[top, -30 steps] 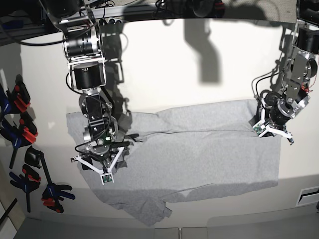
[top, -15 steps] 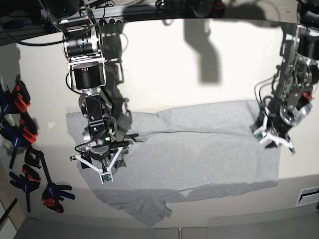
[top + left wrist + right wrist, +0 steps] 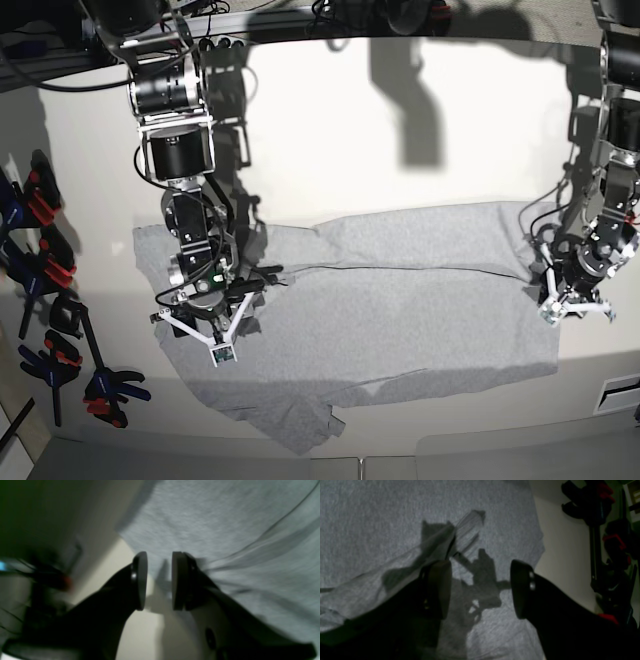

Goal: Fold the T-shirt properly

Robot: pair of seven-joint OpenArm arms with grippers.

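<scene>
T-shirt [image 3: 380, 300] flat under wide-open right pincer [image 3: 480, 590]; left pincer [image 3: 159, 580] narrowly parted, empty, at its edge.

We see black clamps with red and blue grips [image 3: 45, 300] down the left edge of the frame; a cream table [image 3: 400, 140] fills the centre.

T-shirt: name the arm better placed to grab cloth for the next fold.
Right, probably. The right gripper hangs open directly over the T-shirt, beside a raised ridge. The left gripper sits at the shirt's edge, partly over bare table.
</scene>
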